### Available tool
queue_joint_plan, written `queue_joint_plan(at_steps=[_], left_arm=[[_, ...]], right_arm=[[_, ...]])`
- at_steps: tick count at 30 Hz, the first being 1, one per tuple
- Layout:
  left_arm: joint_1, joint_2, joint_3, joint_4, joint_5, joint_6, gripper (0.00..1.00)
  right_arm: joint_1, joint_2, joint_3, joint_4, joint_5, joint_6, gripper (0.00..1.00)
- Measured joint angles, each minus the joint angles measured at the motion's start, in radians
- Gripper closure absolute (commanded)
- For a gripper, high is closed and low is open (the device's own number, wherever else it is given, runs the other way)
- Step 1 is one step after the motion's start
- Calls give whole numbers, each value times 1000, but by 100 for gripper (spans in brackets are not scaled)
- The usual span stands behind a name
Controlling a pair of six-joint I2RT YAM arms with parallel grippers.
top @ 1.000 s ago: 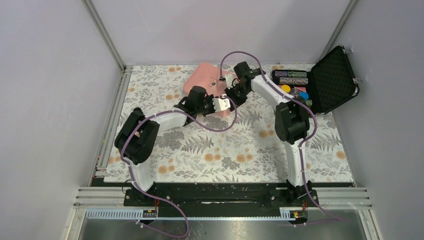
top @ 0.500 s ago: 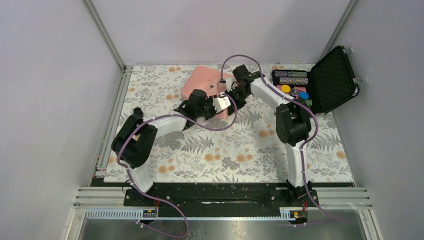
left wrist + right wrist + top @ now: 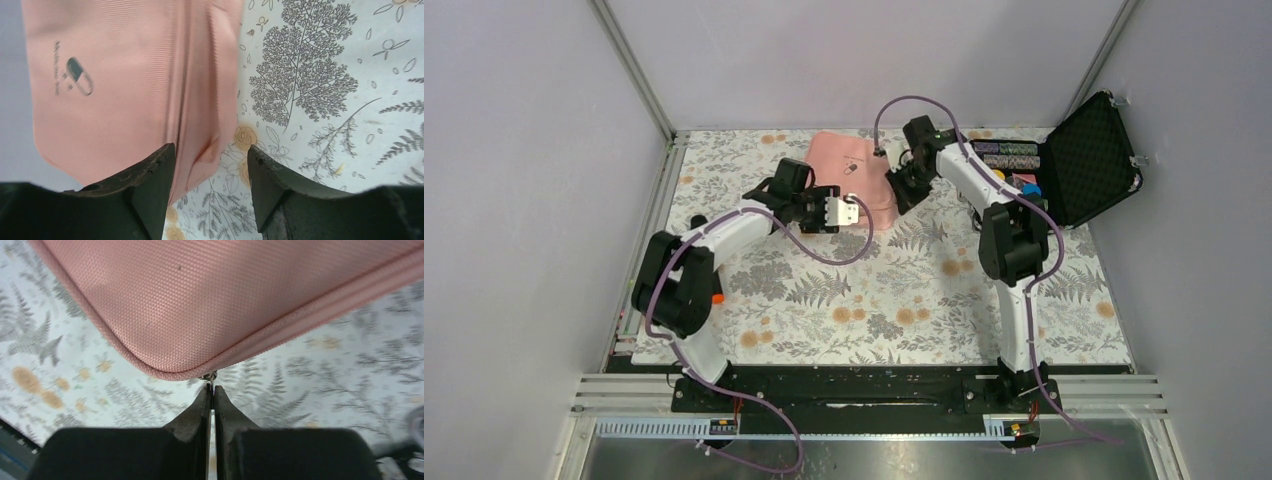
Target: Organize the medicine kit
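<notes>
At twelve o'clock on the floral mat (image 3: 874, 300), the medicine kit (image 3: 852, 165) lies lid-up between both arms.
Its soft woven fabric looks light and likely to slide or buckle if tugged unbraced. The zipper pull (image 3: 211, 377) at its corner is the natural hold, and the right gripper (image 3: 210, 390) pinches it. The left gripper (image 3: 210, 167) stands spread astride the kit's edge, gripping nothing. An open black case (image 3: 1079, 165) crowds two o'clock.
</notes>
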Motion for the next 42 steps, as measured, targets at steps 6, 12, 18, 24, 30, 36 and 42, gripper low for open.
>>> queue_joint_plan(at_steps=[6,12,18,24,30,36,42], left_arm=[[-18,142,93,-11,-6,97,53],[-31,187,96,93,-34,93,59],[-21,120,77,53,11,132,47],[10,124,156,12,0,155,51],[32,276,315,-10,-49,151,66],[31,312,342,-19,-79,164,82],[31,312,342,-41,-78,166,100]], right_arm=[[-29,130,220,-47,60,-33,100],[-29,202,329,-72,71,-39,100],[-29,203,331,-75,73,-53,100],[-29,203,331,-74,73,-54,100],[-29,203,331,-68,72,-53,100],[-29,203,331,-59,73,-53,100],[-29,203,331,-59,72,-51,100]])
